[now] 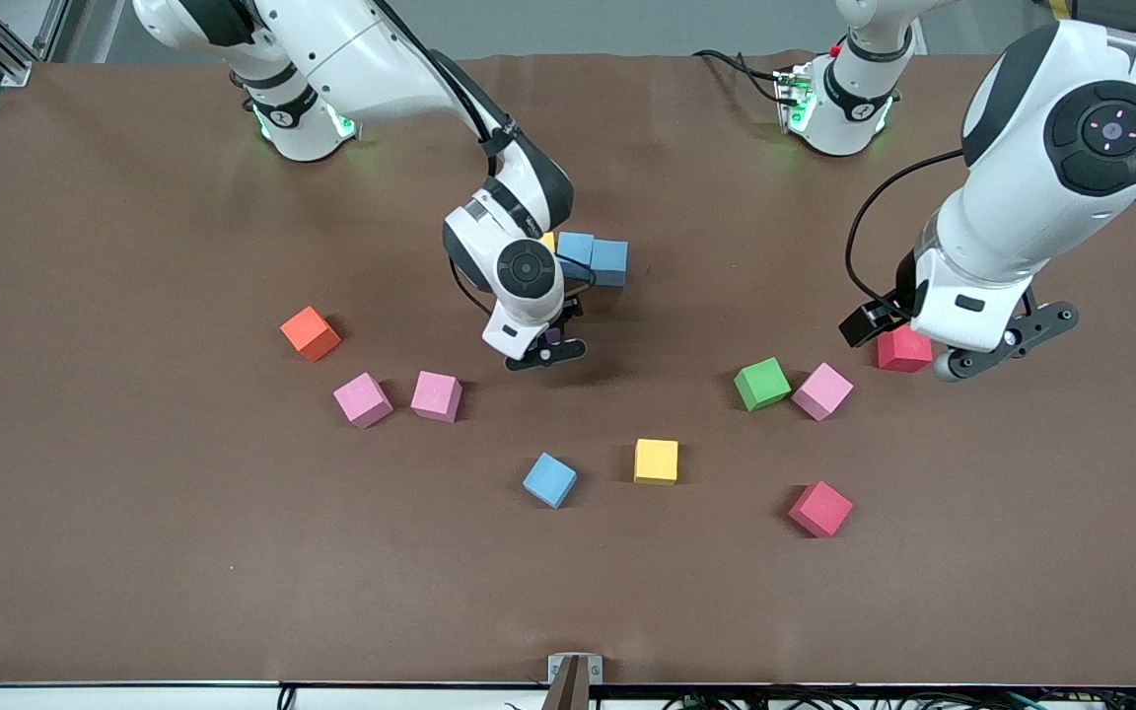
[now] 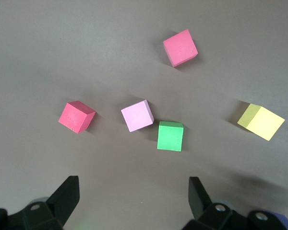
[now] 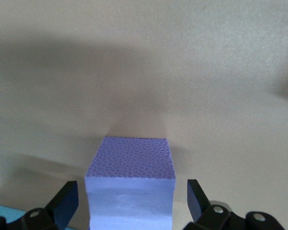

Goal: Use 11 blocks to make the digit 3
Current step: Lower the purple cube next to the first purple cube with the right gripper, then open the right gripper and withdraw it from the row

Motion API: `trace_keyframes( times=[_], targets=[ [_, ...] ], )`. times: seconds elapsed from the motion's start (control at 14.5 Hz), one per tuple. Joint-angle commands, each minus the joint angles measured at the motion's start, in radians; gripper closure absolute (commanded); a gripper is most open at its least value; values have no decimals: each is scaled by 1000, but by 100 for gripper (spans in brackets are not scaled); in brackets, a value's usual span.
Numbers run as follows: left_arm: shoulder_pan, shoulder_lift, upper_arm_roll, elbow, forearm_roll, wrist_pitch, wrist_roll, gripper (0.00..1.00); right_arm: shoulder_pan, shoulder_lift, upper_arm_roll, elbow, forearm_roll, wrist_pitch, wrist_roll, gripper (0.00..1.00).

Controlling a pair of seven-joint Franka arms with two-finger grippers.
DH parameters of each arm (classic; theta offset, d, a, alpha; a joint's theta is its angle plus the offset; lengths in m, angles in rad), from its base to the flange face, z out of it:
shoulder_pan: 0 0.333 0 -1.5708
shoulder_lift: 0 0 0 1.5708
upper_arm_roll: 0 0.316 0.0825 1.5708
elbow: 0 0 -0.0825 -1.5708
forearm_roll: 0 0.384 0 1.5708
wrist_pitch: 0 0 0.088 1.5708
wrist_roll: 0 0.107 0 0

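Right gripper (image 3: pixel 129 203) open around a purple block at table centre.
I see the small matte purple foam cube (image 3: pixel 130 184) with a pebbled top, standing free between spread fingers beside two light blue foam cubes (image 1: pixel 593 256). My left gripper (image 2: pixel 133 201) hangs open over a red foam cube (image 1: pixel 903 349), waiting.

No text, label, brand, number or sign can be read on anything in view.
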Motion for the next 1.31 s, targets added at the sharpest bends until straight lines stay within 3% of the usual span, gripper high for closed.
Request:
trace_keyframes(
  times=[0.0, 0.28, 0.55, 0.97, 1.24],
  targets=[
    [5, -6, -4, 7, 4, -10, 23, 0, -4, -62, -6, 33, 17, -77, 12, 0],
    [5, -6, -4, 7, 4, -10, 23, 0, -89, -117, -18, 165, 11, -277, 13, 0],
    [5, -5, -4, 7, 4, -10, 24, 0, -181, -154, -102, 180, -2, -277, -2, 0],
    [5, -5, -4, 7, 4, -10, 24, 0, -220, -220, -300, 240, 4, -277, 0, 0],
    [7, -5, -2, 7, 4, -10, 41, 0, -281, -282, -337, 245, 1, -280, -2, 0]
  ],
)
